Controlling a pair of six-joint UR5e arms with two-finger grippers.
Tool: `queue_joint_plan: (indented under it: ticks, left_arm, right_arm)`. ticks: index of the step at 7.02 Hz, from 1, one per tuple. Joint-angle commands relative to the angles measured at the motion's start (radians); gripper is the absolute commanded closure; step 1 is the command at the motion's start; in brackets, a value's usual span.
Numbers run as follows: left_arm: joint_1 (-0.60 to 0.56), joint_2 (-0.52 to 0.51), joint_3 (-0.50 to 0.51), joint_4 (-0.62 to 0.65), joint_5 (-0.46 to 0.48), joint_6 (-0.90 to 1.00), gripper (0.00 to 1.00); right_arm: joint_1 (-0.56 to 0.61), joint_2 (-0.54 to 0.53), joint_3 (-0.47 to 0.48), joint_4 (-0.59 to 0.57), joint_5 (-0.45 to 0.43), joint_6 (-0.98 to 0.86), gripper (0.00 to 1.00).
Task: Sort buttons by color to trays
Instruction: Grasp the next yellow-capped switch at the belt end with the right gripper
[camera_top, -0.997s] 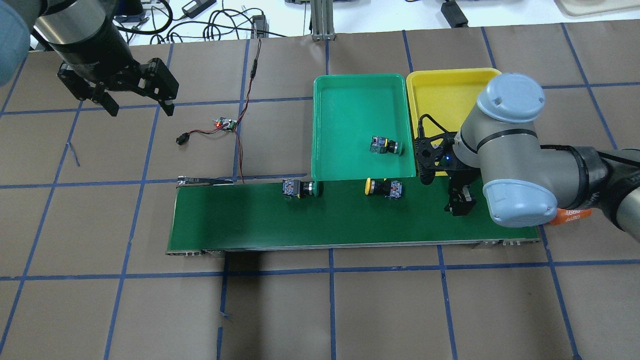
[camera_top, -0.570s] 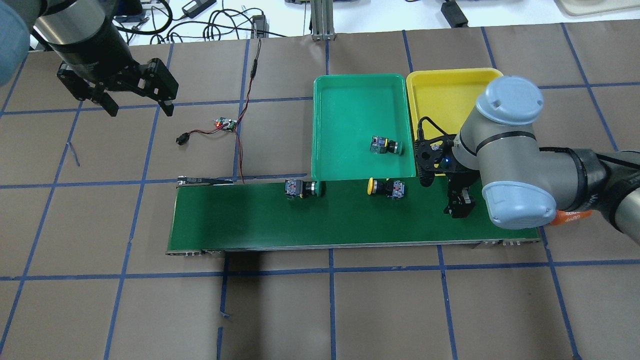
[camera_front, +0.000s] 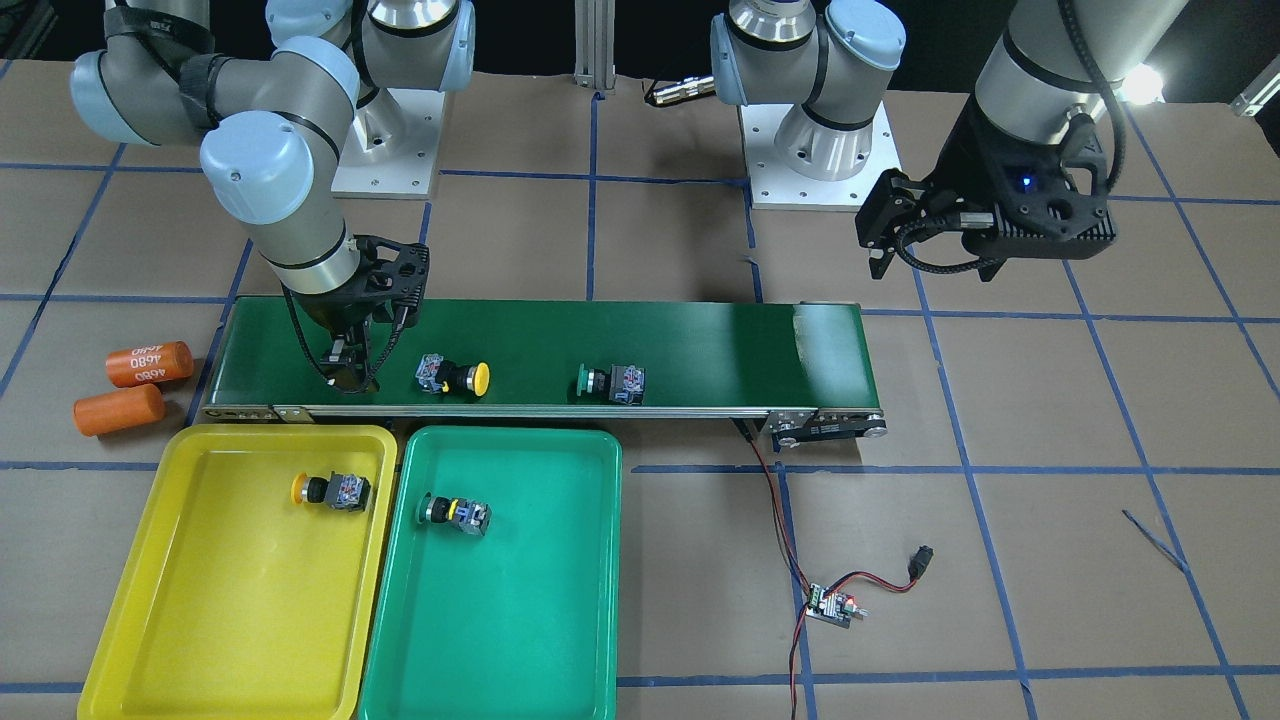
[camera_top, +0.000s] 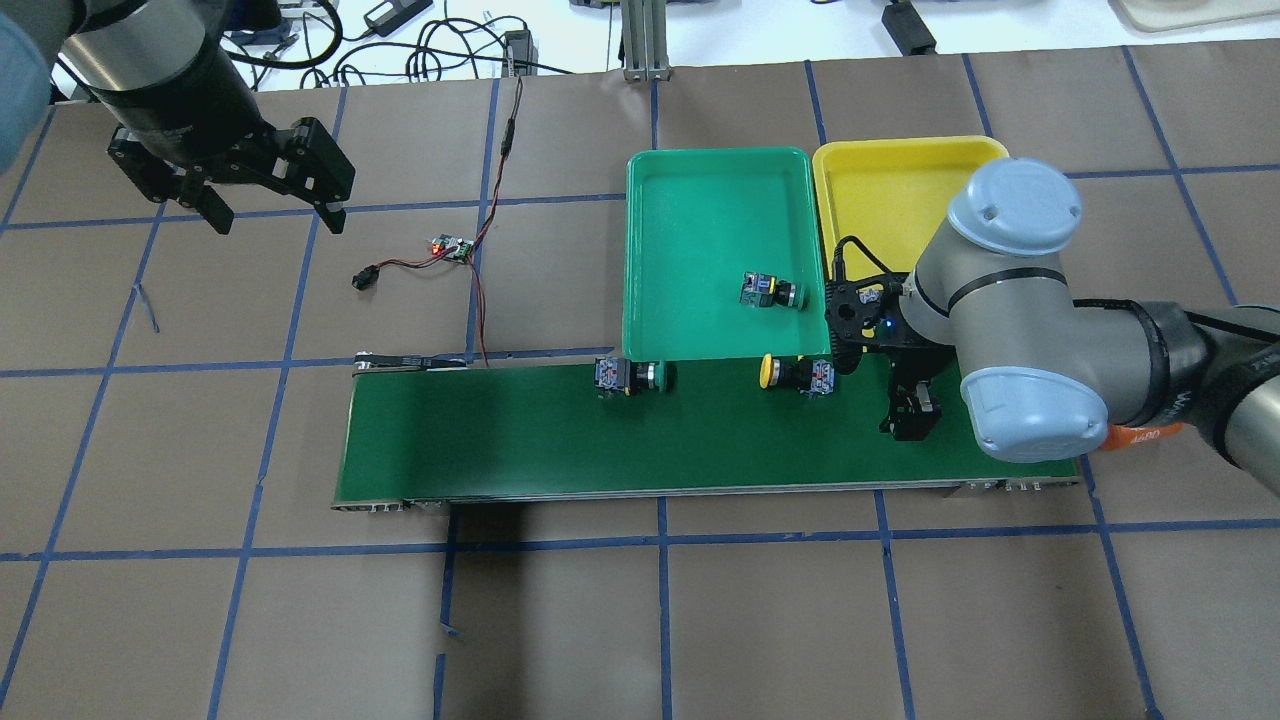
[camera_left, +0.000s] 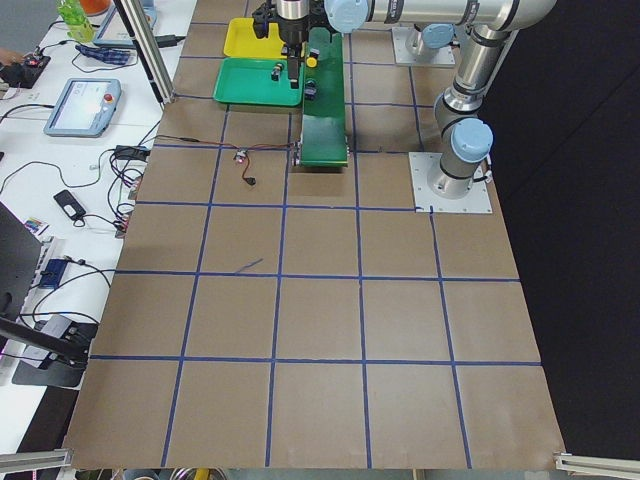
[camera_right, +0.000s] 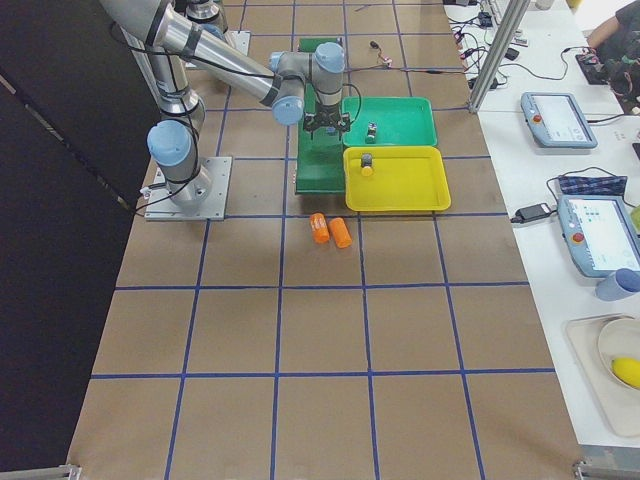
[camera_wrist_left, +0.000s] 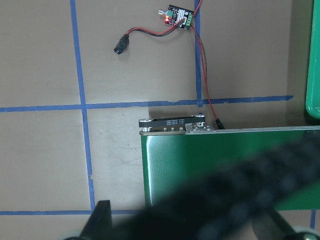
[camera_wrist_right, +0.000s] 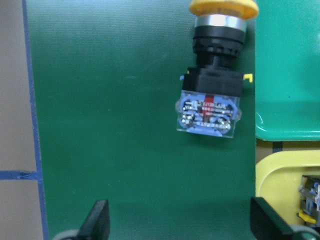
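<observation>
Right wrist-mounted view shows the yellow-capped button (camera_wrist_right: 212, 95) lying on its side on the conveyor belt (camera_wrist_right: 100, 125), just ahead of the right hand (camera_wrist_right: 181, 224). That hand's fingers are spread wide, touching nothing. I'd call this the approach to a third pick: one yellow button (camera_front: 330, 490) lies in the yellow tray (camera_front: 200, 600), one green button (camera_front: 455, 512) in the green tray (camera_front: 500, 620). Next the hand should centre over the blocky body, drop and close. A green-capped button (camera_top: 633, 375) waits further along the belt. The left hand (camera_top: 278, 220) hangs spread and empty, well apart.
</observation>
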Motion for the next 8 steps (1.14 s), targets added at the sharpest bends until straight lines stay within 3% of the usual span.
queue_joint_plan:
  ticks: [1,8]
  left_arm:
    - [-0.003,0.010,0.000,-0.007,-0.005,0.000,0.00]
    - [-0.001,0.006,-0.005,-0.008,-0.007,-0.015,0.00]
  right_arm:
    - [0.001,0.015,-0.001,-0.003,0.002,0.002,0.00]
    - [0.006,0.036,-0.015,-0.038,-0.001,0.022,0.00]
